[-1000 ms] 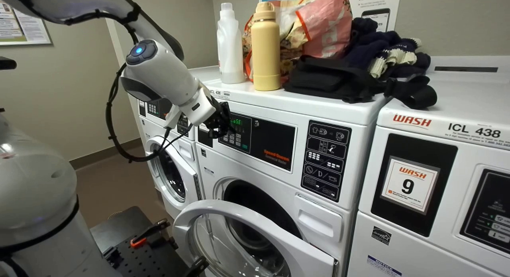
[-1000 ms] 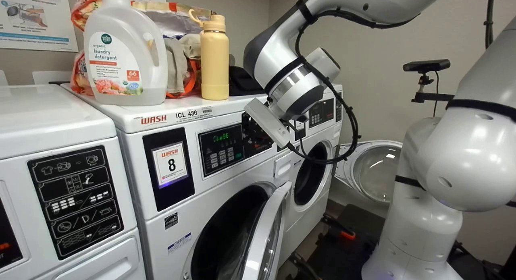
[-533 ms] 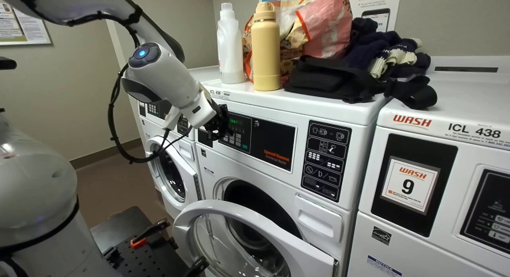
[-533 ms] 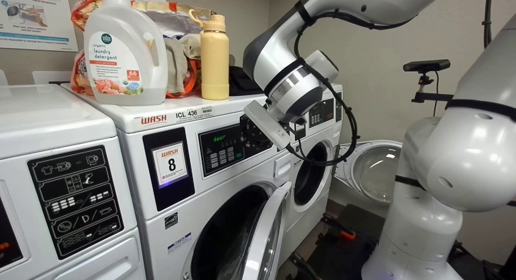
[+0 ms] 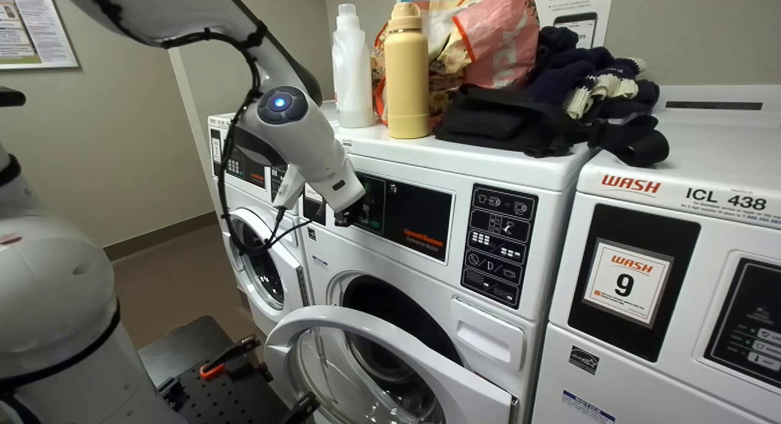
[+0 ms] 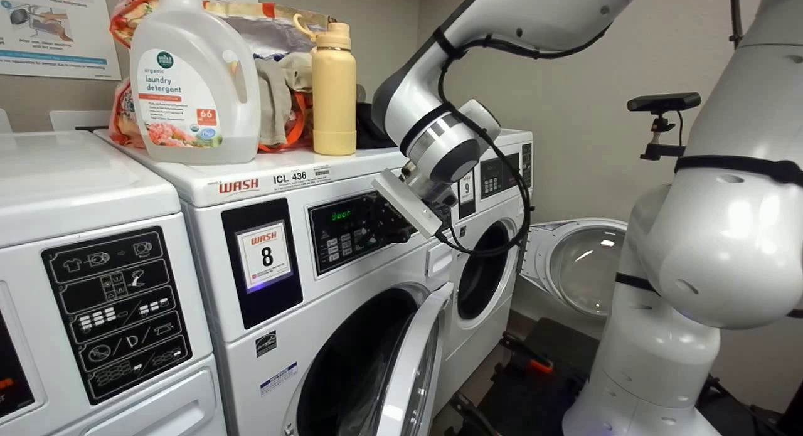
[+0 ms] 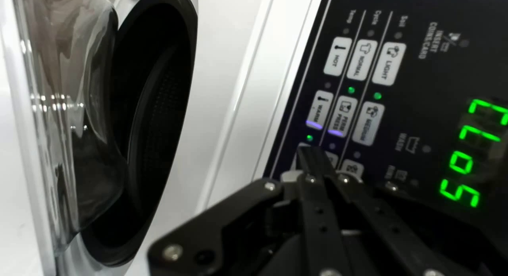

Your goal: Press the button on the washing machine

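Hanging by the control panel (image 7: 416, 101) of the washing machine (image 5: 427, 280), tool (image 7: 316, 157) closed on nothing, contact unclear.

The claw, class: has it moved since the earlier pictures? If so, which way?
Yes: in an exterior view, the claw has moved down and leftward, nearer the sign marked 8.

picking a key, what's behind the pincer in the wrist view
The control panel of the washing machine; three keys peek past the pincer, their lettering mostly covered, anything squarely behind hidden.
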You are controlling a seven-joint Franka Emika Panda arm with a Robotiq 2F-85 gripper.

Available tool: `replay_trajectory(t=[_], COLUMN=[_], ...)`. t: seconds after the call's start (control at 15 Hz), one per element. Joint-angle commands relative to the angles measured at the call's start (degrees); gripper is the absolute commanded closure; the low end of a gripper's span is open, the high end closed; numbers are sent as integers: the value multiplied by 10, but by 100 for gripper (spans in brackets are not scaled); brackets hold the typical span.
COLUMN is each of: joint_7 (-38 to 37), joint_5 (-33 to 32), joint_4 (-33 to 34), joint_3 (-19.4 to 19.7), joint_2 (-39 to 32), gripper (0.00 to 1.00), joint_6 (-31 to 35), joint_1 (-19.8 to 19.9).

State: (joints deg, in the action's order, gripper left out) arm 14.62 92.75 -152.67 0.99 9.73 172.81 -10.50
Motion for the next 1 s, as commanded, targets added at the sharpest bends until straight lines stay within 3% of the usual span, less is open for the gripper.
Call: replay_trajectory(t=[0.0,0.2,0.93], joint_7=[57,73,73], joint_5=[37,56,56], joint_4=[77,72,28], joint_3=[1,-8,-22], joint_2=[-91,-80,-13], gripper=[100,100,100], joint_6=[34,63,65], joint_1=[6,1,-12])
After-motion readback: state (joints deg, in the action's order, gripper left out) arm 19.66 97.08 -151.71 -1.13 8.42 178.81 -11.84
